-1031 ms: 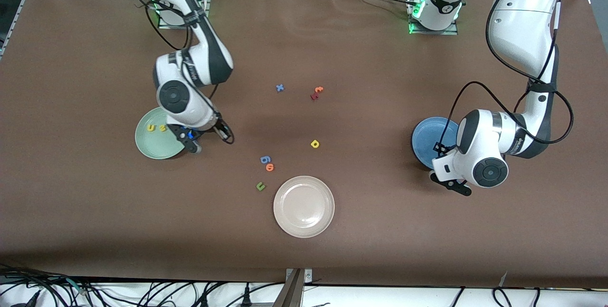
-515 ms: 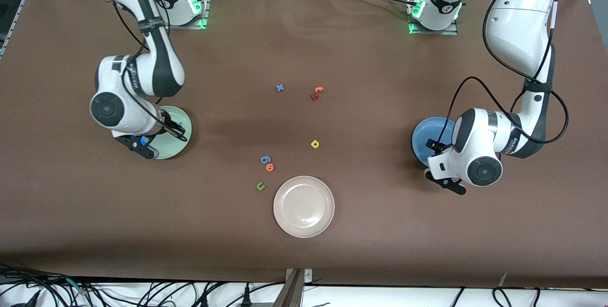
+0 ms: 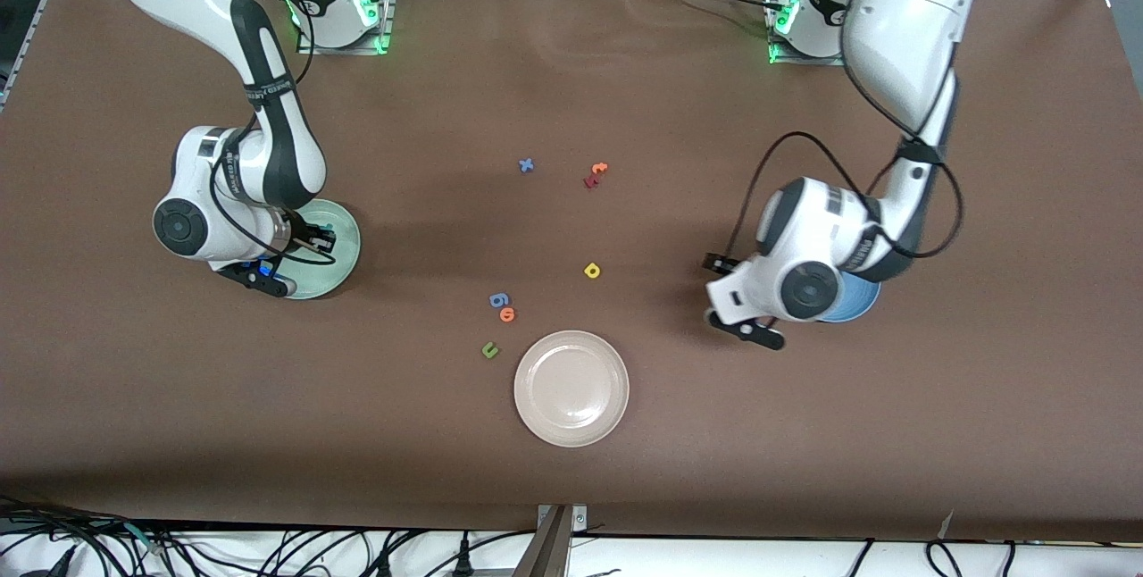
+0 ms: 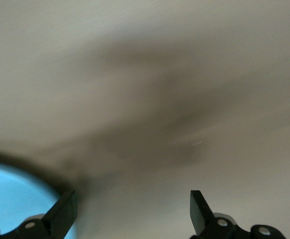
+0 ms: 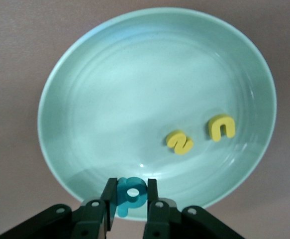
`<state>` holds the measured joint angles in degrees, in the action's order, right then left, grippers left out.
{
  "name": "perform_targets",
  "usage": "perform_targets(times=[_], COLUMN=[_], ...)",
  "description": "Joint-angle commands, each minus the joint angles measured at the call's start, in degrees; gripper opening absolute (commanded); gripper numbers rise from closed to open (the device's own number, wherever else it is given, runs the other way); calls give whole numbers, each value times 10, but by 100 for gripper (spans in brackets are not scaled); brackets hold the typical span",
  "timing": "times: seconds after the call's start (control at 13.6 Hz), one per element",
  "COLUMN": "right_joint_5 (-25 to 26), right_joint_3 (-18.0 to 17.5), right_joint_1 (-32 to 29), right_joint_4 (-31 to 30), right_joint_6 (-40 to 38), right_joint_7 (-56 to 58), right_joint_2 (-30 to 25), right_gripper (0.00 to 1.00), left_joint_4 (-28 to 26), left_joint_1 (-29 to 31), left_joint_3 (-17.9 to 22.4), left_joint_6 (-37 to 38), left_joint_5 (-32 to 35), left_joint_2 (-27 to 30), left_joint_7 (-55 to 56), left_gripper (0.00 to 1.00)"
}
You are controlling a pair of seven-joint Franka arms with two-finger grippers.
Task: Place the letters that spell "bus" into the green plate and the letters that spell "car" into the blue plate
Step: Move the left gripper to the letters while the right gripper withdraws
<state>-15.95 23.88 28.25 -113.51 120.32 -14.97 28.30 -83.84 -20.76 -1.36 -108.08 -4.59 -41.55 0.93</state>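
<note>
My right gripper [image 5: 131, 199] is shut on a teal b [image 5: 131, 193] and hangs over the rim of the green plate [image 5: 110, 89]. In that plate lie a yellow u [image 5: 221, 127] and a yellow s [image 5: 180, 142]. In the front view the right gripper [image 3: 320, 236] hovers over the green plate [image 3: 346, 246]. My left gripper [image 3: 737, 302] is open and empty above bare table, beside the blue plate [image 3: 859, 302], whose edge [image 4: 10, 199] shows in the left wrist view. The left arm hides most of that plate. A yellow a [image 3: 591, 271] lies on the table between the two plates.
A cream-white plate [image 3: 571, 388] sits nearest the front camera. Near it lie a dark green u [image 3: 488, 349], an orange o [image 3: 507, 314] and a blue g [image 3: 498, 299]. Farther off are a blue x [image 3: 526, 165], an orange t [image 3: 598, 169] and a red letter [image 3: 589, 181].
The left gripper has opened and swung off the blue plate toward the table's middle. The right hand has crossed the green plate toward the right arm's end, still gripping the b.
</note>
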Motion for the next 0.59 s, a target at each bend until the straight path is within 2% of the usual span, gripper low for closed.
perform_targets(times=[0.0,0.07,0.22,0.37,0.52], right_joint_5=[-14,-14,-14,-15,-15], right_joint_3=[-2,-1,-1,-1,4], right_joint_1=[-4,-4,-4,-4,-4], right_joint_4=[-2,-2,0,3,7], right_joint_6=[12,13,10,5,-6], right_joint_7=[32,33,33,32,28], right_joint_2=[4,3,0,-11,-39], right_gripper=[57,78,95,98,98], left_joint_4=[7,7,5,4,9], left_joint_1=[-44,-63,-102,-131,-164], left_joint_3=[7,7,9,9,14], left_joint_6=[-26,-43,-105,-147,-153], left_joint_5=[-33,-38,-31,-29,-21], left_joint_2=[5,5,5,-5,-24], left_joint_7=[61,87,124,164,205], left_gripper=[100,100,100,100,100])
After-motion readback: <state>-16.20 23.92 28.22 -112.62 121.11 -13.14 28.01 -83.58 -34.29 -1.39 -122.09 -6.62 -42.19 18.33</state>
